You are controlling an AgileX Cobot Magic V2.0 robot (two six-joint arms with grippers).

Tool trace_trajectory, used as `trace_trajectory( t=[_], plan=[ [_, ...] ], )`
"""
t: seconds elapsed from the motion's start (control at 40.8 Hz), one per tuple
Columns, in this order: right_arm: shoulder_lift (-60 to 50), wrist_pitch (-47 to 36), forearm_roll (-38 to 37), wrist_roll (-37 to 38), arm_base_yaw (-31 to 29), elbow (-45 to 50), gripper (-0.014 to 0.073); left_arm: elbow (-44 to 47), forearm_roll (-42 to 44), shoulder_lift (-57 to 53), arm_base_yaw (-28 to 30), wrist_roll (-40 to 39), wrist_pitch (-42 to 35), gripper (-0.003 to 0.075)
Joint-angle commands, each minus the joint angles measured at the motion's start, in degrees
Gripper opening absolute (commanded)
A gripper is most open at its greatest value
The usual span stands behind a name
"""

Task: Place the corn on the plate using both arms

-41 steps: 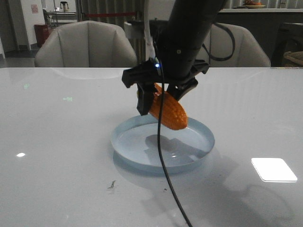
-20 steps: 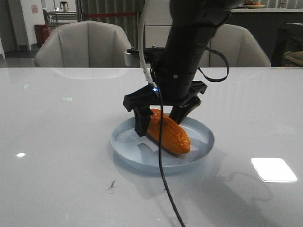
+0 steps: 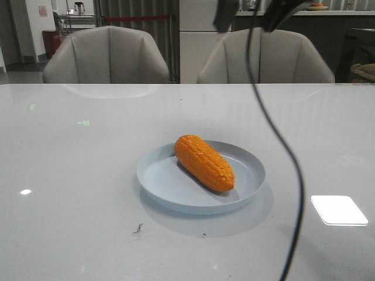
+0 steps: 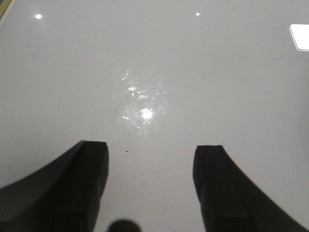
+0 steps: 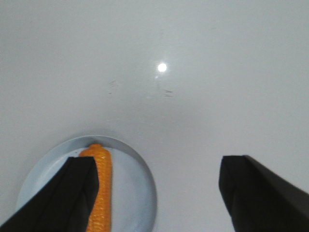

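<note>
The orange corn point(image 3: 204, 162) lies flat on the pale blue plate point(image 3: 164, 181) in the middle of the table, tilted toward the front right. My right gripper point(image 5: 157, 166) is open and empty, high above the table; its fingers show at the top of the front view point(image 3: 227, 13). The right wrist view shows the corn point(image 5: 101, 188) and the plate point(image 5: 142, 193) far below, partly behind one finger point(image 5: 72, 193). My left gripper point(image 4: 149, 154) is open and empty over bare table, away from the plate.
A thin black cable point(image 3: 290, 164) hangs from the raised right arm down past the plate's right side. Two grey chairs point(image 3: 105, 55) stand behind the table's far edge. Small dark specks point(image 3: 138, 228) lie on the table in front of the plate.
The right gripper has let go of the corn and risen out of the plate to the top of the view. The corn now rests on the plate.
</note>
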Motion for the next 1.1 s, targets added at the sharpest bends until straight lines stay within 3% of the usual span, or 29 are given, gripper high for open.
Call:
trace_trajectory(
  t=[0.0,0.319,0.613,0.957,1.079],
  plan=[
    [-7.75,0.19,-0.02,-0.65,-4.52,1.34,0.0622,-1.6,-0.6,-0.75,0.07,-0.14,-3.59,0.0451],
    [-29.25,-9.16,-0.02,-3.42,-17.24,25.97,0.0622,-1.6,-0.6,-0.75,0.07,-0.14,-3.59,0.0451],
    [-46.92,-14.88,0.34,-4.49,-18.07,46.6,0.0622,-1.6,-0.6,-0.75,0.07,-0.14,-3.59,0.0451],
    [-55.31,-15.22,0.5,-4.36,-18.07,52.74,0.0622,-1.6,-0.6,-0.63,0.07,-0.14,-3.81,0.0448],
    [-55.31,-15.02,0.49,-4.36,-18.07,52.74,0.0622,-1.6,-0.6,-0.63,0.07,-0.14,-3.81,0.0365]
  ],
)
